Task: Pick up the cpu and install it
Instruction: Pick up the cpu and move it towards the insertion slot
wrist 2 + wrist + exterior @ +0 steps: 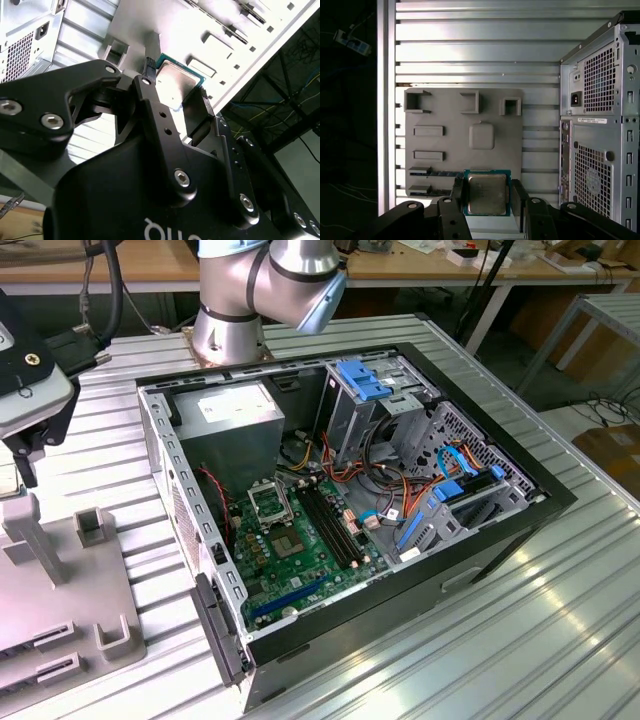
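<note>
The cpu (486,193), a small flat square with a green edge and a dull grey centre, sits between my two black fingers (457,194). My gripper (487,194) is shut on it, above the near edge of a grey fixture plate (465,120). In the second wrist view the cpu (176,80) shows from below, clamped by the gripper (176,86). In the exterior view the gripper's body (25,390) hangs at the exterior view's far left, above the fixture plate (60,620). The motherboard's square socket (268,504) lies open inside the computer case.
The open computer case (480,540) lies on the ribbed metal table (520,640), with a grey power-supply box (235,415), black memory slots (330,523) and blue drive brackets (362,378). The case's rear panel (600,125) stands beside the plate. The arm's base (230,330) is behind the case.
</note>
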